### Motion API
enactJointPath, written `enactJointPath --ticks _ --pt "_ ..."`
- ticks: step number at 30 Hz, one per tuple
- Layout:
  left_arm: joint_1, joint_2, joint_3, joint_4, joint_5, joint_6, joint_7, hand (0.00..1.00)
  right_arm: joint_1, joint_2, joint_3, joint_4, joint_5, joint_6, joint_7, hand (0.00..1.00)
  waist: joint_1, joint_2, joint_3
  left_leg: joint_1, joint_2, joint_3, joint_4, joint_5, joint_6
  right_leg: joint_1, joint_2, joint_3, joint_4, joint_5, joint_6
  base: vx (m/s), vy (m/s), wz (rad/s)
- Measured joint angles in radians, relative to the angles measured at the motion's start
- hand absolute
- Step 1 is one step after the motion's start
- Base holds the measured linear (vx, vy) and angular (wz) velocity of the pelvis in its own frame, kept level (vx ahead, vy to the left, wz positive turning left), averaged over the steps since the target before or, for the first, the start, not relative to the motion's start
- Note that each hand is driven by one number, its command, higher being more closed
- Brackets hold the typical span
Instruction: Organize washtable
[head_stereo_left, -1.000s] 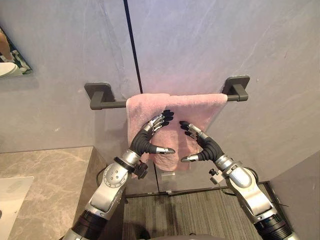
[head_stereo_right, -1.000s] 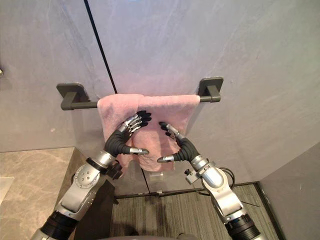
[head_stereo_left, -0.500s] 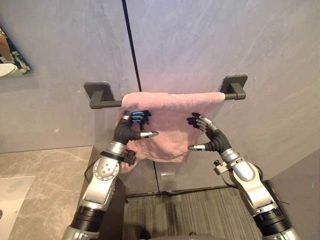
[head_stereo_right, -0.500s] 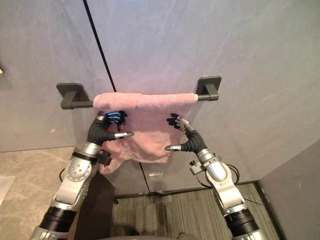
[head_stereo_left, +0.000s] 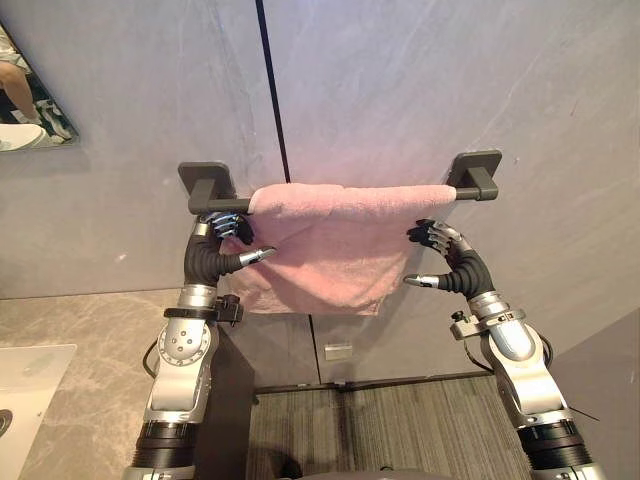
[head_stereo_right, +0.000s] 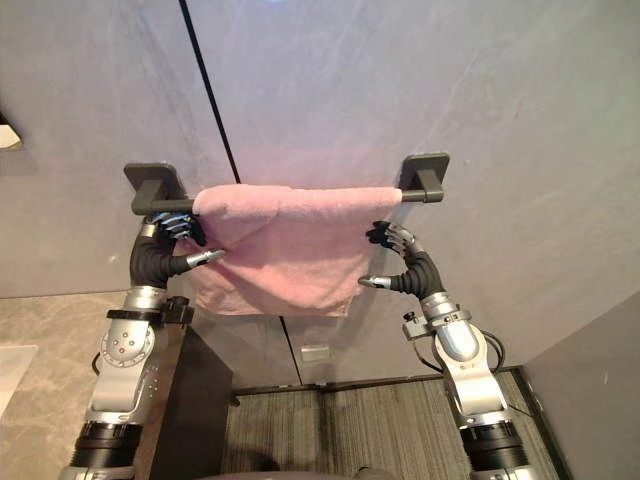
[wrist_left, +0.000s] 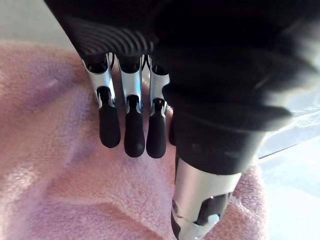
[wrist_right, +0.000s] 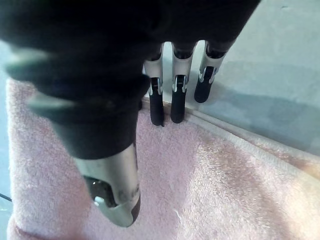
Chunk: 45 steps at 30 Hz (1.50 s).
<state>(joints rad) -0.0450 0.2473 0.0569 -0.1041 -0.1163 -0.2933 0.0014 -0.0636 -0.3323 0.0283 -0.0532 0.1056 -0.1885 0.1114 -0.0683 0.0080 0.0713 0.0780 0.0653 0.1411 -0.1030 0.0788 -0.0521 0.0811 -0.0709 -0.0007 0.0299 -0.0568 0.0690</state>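
Fingers of the left hand (head_stereo_left: 212, 256) are loosely open, tips resting on the left edge of the soft pink towel (head_stereo_left: 340, 250), thumb sticking out across it. The towel hangs spread along the dark grey wall bar (head_stereo_left: 218, 207). A little bare bar shows at each end. The right hand (head_stereo_left: 456, 266) reaches up, open too, touching the right edge.

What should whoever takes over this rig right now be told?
Left hand: open, fingers resting on the towel's left edge, near the bar's left bracket.
Right hand: open, fingertips at the towel's right edge, thumb in front of the cloth.
Towel: draped over the bar and spread along most of it.
Done: towel hung and spread.
Left: probably draw both hands away and check the creased lower hem, then turn to the counter at lower left.
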Motion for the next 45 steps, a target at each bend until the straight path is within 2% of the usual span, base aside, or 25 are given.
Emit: enactJointPath --ticks 9,18,23,28,35,38,40,45 --pt "0.077 -0.054 0.033 0.000 -0.030 0.002 -0.004 0.00 0.049 0.046 -0.031 0.002 -0.029 0.000 -0.003 0.00 0.001 0.000 0.000 0.000 0.000 -0.002 0.000 0.000 0.000 0.001 -0.001 -0.002 0.000 0.000 0.000 0.00 0.000 0.00" --pt "0.166 -0.119 0.034 0.000 -0.117 0.005 -0.046 0.00 0.124 0.100 -0.103 0.002 -0.052 0.000 -0.023 0.00 0.003 0.000 0.000 -0.001 -0.001 -0.005 0.000 0.000 0.000 0.003 -0.001 -0.010 -0.001 -0.001 0.000 0.00 0.000 0.00" --pt "0.248 -0.143 0.034 -0.003 -0.164 0.006 -0.070 0.00 0.189 0.144 -0.189 -0.004 -0.059 -0.001 -0.049 0.00 0.002 0.001 0.000 -0.008 -0.001 -0.014 0.000 0.000 0.000 0.003 -0.002 -0.022 -0.006 -0.001 0.000 0.00 -0.005 0.05" --pt "0.352 -0.180 0.015 0.008 -0.195 0.028 -0.112 0.00 0.279 0.189 -0.216 -0.004 -0.059 -0.001 -0.063 0.00 0.002 0.001 -0.001 -0.016 -0.001 -0.021 0.000 -0.001 -0.001 0.002 -0.002 -0.025 -0.013 -0.002 0.000 0.01 -0.006 0.05" --pt "0.388 -0.187 -0.014 0.213 -0.177 0.061 -0.134 0.00 0.362 0.223 -0.200 0.073 -0.129 0.000 -0.068 0.00 0.006 0.000 -0.002 -0.017 -0.001 -0.022 0.000 -0.001 -0.001 -0.001 -0.002 -0.026 -0.004 -0.009 0.000 0.00 0.000 0.00" --pt "0.394 -0.183 -0.024 0.328 -0.143 0.075 -0.139 0.00 0.372 0.227 -0.145 0.199 -0.170 0.001 -0.069 0.00 0.007 -0.001 -0.003 -0.013 0.002 -0.022 0.000 -0.002 -0.002 0.000 0.000 -0.027 0.003 -0.014 -0.003 0.00 0.000 0.00" --pt "0.385 -0.183 -0.026 0.455 -0.104 0.090 -0.131 0.00 0.374 0.229 -0.109 0.351 -0.218 0.007 -0.070 0.00 0.027 0.000 -0.004 -0.012 0.004 -0.020 0.000 -0.005 -0.007 0.000 0.001 -0.026 0.003 -0.015 -0.004 0.00 0.000 0.00" --pt "0.375 -0.182 -0.023 0.619 -0.096 0.094 -0.109 0.00 0.357 0.235 -0.088 0.530 -0.237 0.029 -0.074 0.00 0.033 0.000 -0.005 -0.011 0.004 -0.018 0.000 -0.008 -0.009 0.000 0.001 -0.024 0.003 -0.016 -0.004 0.00 0.000 0.00"
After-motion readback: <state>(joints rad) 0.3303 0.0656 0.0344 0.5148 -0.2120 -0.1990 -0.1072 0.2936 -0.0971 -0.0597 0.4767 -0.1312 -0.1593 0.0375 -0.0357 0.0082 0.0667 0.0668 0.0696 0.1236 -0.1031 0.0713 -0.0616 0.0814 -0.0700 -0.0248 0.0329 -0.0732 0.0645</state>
